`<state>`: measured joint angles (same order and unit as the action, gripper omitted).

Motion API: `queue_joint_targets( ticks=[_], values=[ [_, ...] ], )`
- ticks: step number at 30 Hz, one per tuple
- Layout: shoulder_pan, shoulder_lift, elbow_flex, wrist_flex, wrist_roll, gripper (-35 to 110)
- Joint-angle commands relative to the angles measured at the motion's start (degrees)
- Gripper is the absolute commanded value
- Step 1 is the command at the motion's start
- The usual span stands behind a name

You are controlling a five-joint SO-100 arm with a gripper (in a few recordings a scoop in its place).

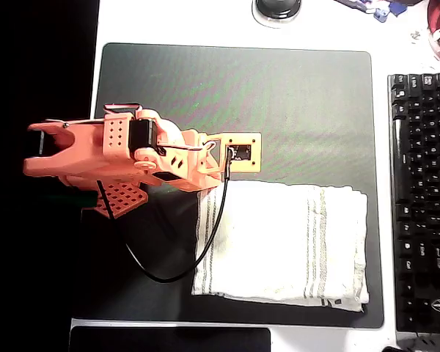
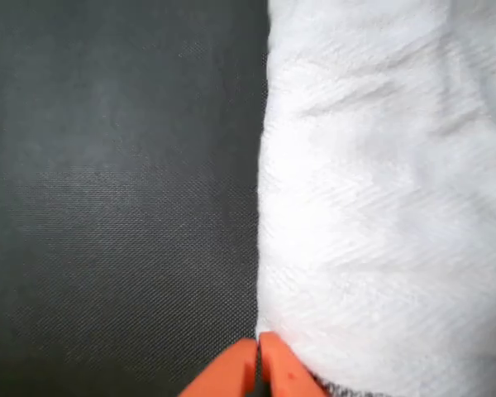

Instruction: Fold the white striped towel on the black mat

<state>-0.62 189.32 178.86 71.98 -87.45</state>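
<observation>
Fingers (image 2: 259, 364) seen pressed together at the edge of the white striped towel (image 1: 282, 242), lying on the lower right of the black mat (image 1: 279, 103) — likely risk: edge merely nudged and bunched, nothing pinched.

keyboard (image 1: 422, 198) cut off right, arm hiding towel (image 1: 279, 242) corner

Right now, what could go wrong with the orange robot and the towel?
1. The claw looks shut right at the towel's edge, with no cloth between its tips. It might lift away holding nothing.
2. The claw sits low against the mat. Pushing down harder could scrape or drag the mat.
3. The black cable droops across the towel's corner. It could snag the cloth and mess up the fold.
</observation>
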Motion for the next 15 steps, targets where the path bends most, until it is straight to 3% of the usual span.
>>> queue_joint_targets(
  ticks=[1, 15],
  values=[
    [-1.1, 1.7, 2.1, 2.5, 0.4, 0],
    [-1.1, 3.2, 2.1, 7.5, -0.4, 3]
  ],
)
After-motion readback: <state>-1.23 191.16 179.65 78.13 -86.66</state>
